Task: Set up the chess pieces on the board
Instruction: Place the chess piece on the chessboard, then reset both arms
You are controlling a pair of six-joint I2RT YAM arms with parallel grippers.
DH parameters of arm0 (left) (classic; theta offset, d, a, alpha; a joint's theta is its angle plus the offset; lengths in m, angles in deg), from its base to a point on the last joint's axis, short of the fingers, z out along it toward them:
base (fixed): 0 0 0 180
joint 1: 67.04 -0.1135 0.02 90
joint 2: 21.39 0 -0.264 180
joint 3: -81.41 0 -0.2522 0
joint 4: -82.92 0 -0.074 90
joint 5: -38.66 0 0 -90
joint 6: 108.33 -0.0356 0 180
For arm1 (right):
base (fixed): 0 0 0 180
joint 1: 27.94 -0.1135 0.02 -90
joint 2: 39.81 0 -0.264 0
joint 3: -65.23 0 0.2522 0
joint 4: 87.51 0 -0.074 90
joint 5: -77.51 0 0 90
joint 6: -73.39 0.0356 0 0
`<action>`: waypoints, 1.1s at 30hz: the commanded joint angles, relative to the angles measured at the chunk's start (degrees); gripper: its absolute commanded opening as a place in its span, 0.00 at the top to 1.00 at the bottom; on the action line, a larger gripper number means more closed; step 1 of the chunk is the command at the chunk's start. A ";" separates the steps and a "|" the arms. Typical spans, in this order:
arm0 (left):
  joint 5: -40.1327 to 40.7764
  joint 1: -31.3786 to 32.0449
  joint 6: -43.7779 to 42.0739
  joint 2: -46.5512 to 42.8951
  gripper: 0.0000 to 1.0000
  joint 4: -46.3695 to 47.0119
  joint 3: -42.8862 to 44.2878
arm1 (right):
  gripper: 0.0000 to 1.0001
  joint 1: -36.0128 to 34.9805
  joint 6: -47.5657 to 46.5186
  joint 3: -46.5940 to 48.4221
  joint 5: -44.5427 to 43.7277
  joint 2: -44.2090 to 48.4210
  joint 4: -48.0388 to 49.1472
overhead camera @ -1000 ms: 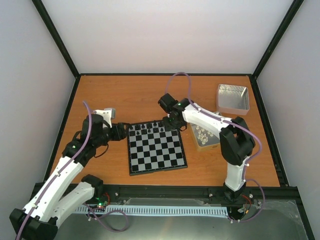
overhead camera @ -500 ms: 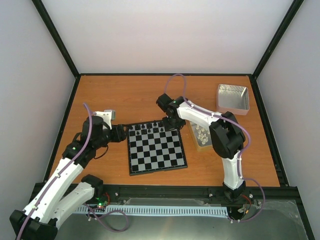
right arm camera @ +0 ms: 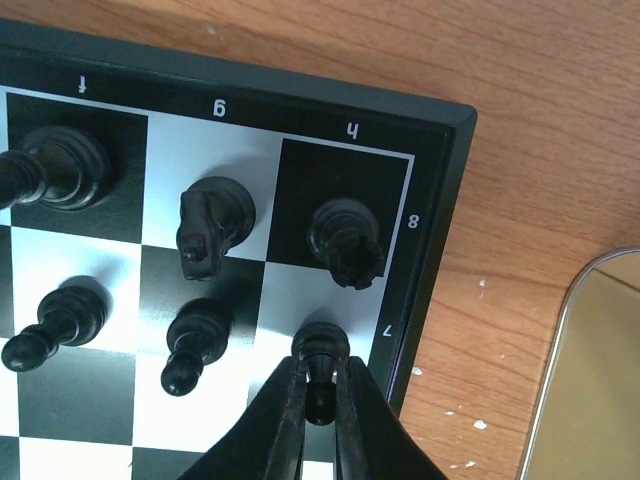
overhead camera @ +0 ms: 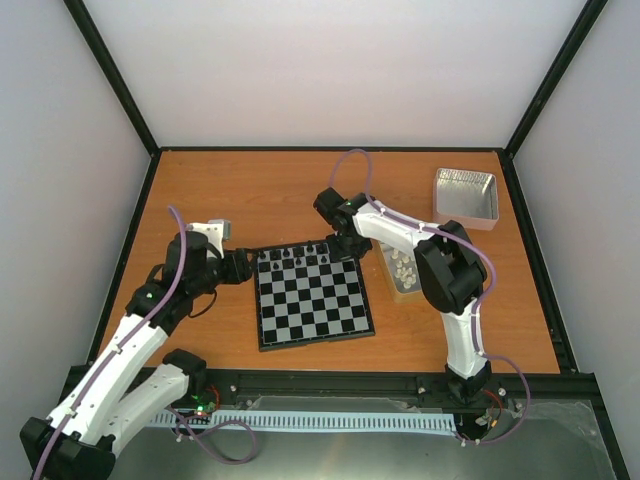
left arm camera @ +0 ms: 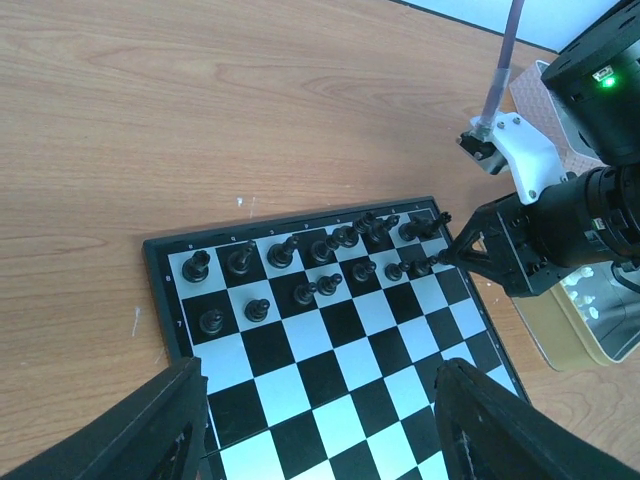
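The board [overhead camera: 313,297] lies mid-table. Black chess pieces [overhead camera: 300,256] fill its two far rows, also seen in the left wrist view [left arm camera: 300,270]. My right gripper [right arm camera: 320,400] is at the board's far right corner [overhead camera: 345,247], shut on a black pawn [right arm camera: 321,348] whose base is over the light edge square of row 7. A rook [right arm camera: 346,240], a knight [right arm camera: 212,225] and two pawns [right arm camera: 193,340] stand beside it. My left gripper [left arm camera: 320,430] is open and empty, well above the board by its far left corner [overhead camera: 241,266].
A tin [overhead camera: 404,271] holding cream-white pieces sits just right of the board, its rim in the right wrist view [right arm camera: 600,360]. An empty metal tin [overhead camera: 466,197] stands at the back right. Black frame rails edge the table.
The right arm's elbow has folded in toward the board while its gripper stayed at the far right corner. The left arm has not moved.
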 commanded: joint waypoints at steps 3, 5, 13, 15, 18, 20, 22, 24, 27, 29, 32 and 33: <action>1.62 -0.22 -1.01 -0.12 0.36 1.08 0.25 | 0.87 0.55 -1.01 1.44 0.35 -1.71 0.32; 1.70 -0.22 -0.99 -0.09 0.36 1.01 0.29 | 0.86 0.55 -1.06 1.54 0.25 -1.62 0.32; 1.86 -0.22 -0.82 0.14 0.36 0.92 0.30 | 0.78 0.55 -0.64 2.83 0.32 0.34 -0.12; 1.85 -0.22 -0.73 0.17 0.36 0.92 0.29 | 0.76 0.55 -0.38 3.17 0.30 1.28 -0.20; 1.74 -0.22 -0.48 0.41 0.36 0.77 0.42 | 0.72 0.57 0.19 2.91 0.67 3.66 0.08; 1.90 -0.20 -0.21 0.64 0.34 0.60 0.51 | 0.67 0.55 0.62 0.91 0.88 6.32 1.36; 2.05 -0.22 0.07 0.98 0.33 0.40 0.58 | 0.62 0.55 1.86 -2.72 0.76 10.05 3.64; 2.16 -0.22 0.34 1.45 0.31 0.08 0.59 | 0.57 0.55 3.47 -7.18 0.65 14.35 6.14; 2.31 -0.26 1.02 2.38 0.29 -0.47 0.75 | 0.55 0.55 5.45 -15.66 0.88 21.05 9.66; 2.53 -0.23 1.80 2.98 0.27 -0.61 0.86 | 0.54 0.55 6.30 -21.09 0.34 25.54 12.82; 2.02 -0.22 2.44 3.07 0.24 -0.13 1.00 | 0.53 0.54 6.72 -30.06 -0.84 33.57 19.14; 1.86 -0.22 2.60 2.81 0.23 -0.01 1.20 | 0.52 0.50 6.63 -32.88 -1.93 36.49 21.01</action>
